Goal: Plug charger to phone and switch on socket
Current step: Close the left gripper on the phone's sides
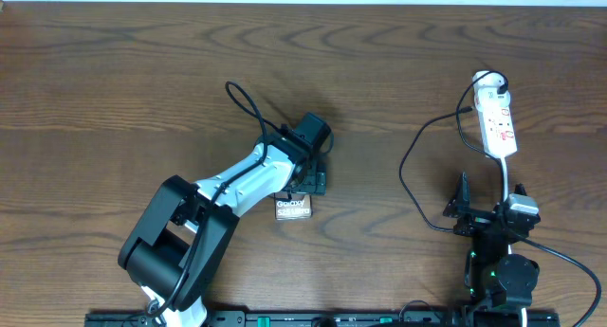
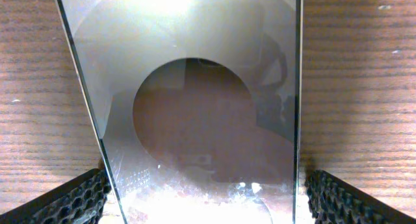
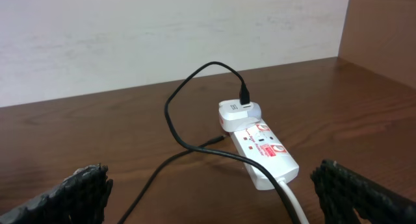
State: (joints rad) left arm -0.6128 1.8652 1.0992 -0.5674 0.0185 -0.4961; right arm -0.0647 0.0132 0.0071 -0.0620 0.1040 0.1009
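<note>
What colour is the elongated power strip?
Power strip white, red markings; clearest in right wrist view.

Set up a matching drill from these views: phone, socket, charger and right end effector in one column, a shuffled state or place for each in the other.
Column one:
1. phone
2. socket
3. charger
4. right end effector

Column two:
A. white with red marks
B. black, looping away from the socket's end
C. between the fingers of the left end effector
D. open, holding nothing

Pairs: 1-C, 2-A, 3-B, 4-D
</note>
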